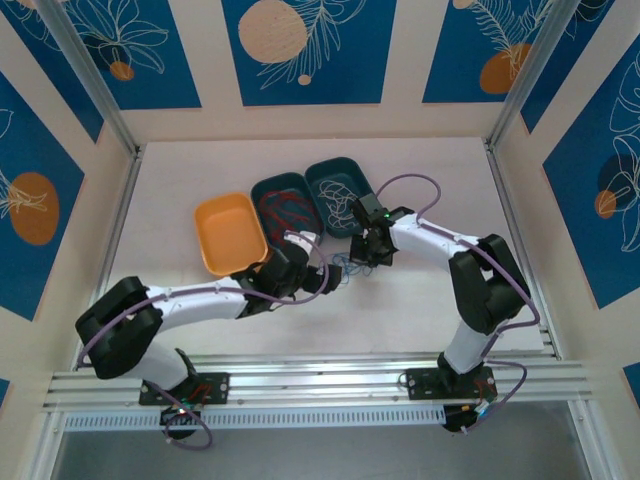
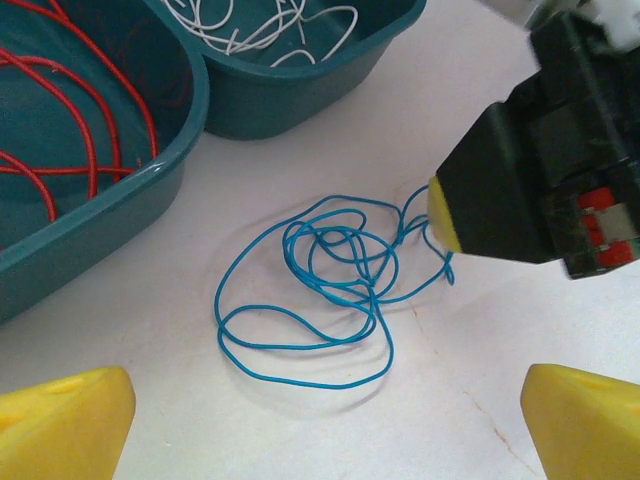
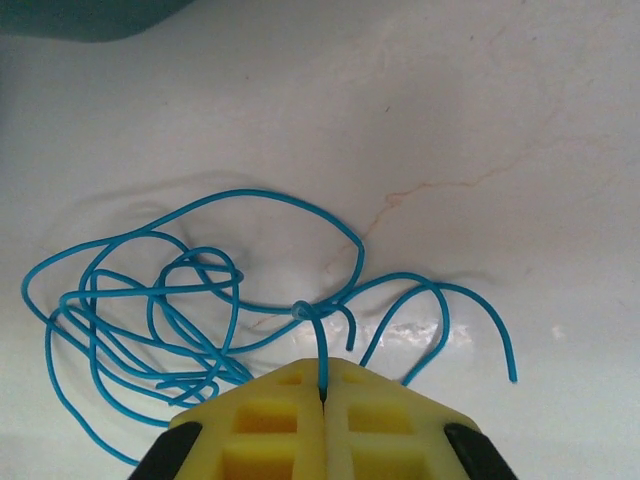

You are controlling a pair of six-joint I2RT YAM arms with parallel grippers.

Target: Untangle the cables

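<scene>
Your workspace is a pale white table (image 1: 200, 170) boxed in by cream walls with blue floral panels (image 1: 300, 50). Towards the back of the table you have three shallow plastic trays in a row. An empty orange tray (image 1: 230, 235) sits on the left. Just beside it is a teal tray (image 1: 258, 192) holding the thin red cables (image 1: 288, 210). A second teal tray (image 1: 340, 164) holds the thin white cables (image 1: 338, 195). In your left wrist view the two teal trays sit tight against each other, with red loops (image 2: 75, 120) in one and white loops (image 2: 270, 25) in the other.

The thin blue cable (image 1: 350, 265) lies on the bare table just in front of the teal trays, between your two grippers. It is a loose heap of overlapping loops (image 2: 335, 262). Your right wrist view shows a small knot (image 3: 300, 310) in it, and one free end curls away across the table.

Your right gripper (image 3: 323, 375) has its yellow fingers (image 3: 270, 410) pressed flat together, pinching a single strand of the blue cable just below that knot. From the left wrist camera you see it (image 2: 445, 215) at the far edge of the heap, tips down at the table.

Your left gripper (image 2: 325, 430) has its yellow fingertips (image 2: 65, 420) spread wide and holds nothing. It sits on the near side of the tangle, clear of the blue loops.
</scene>
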